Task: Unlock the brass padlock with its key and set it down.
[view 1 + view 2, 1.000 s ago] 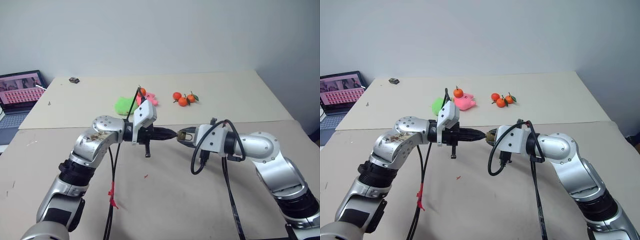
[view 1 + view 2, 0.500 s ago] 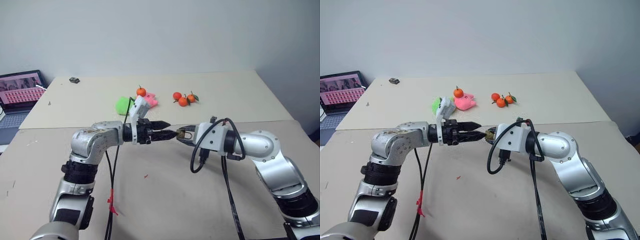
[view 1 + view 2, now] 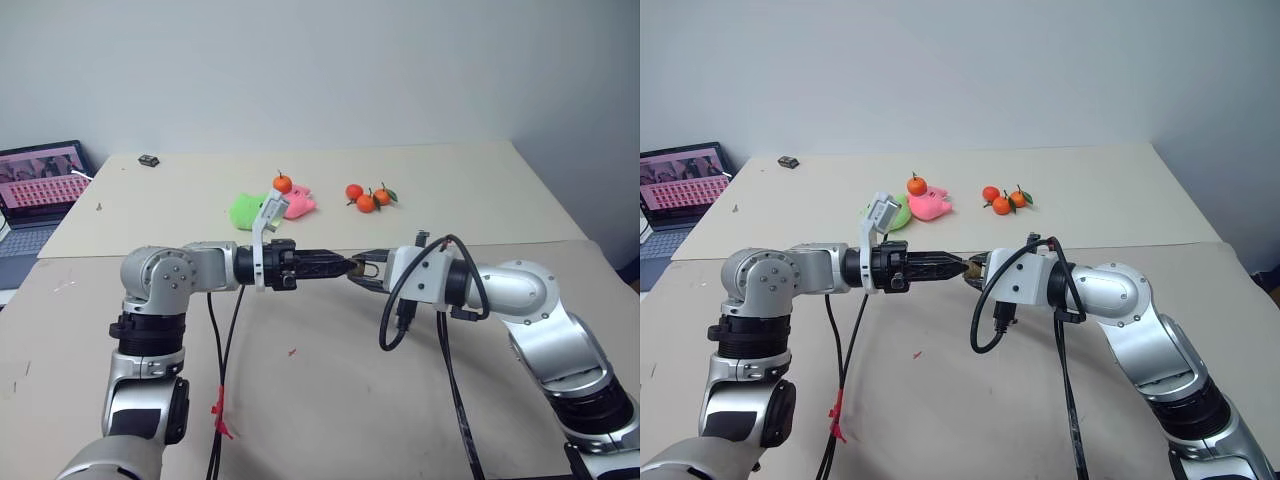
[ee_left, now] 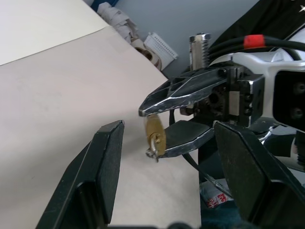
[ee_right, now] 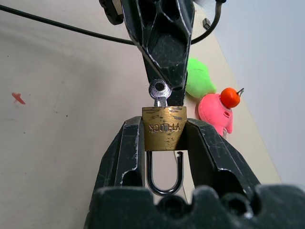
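Above bare table [image 3: 330,400], right hand [image 5: 164,138] clamping brass padlock [image 5: 164,128], key [image 5: 159,91] inserted, left hand [image 4: 164,157] spread apart

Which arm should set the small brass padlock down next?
Right, probably. The right gripper clamps the small brass padlock between its fingers, silver key still in it. The left gripper is open, holding nothing, fingers either side of the lock without touching.

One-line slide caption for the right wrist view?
Right gripper clamps the brass padlock with its key inserted, facing the open left gripper.
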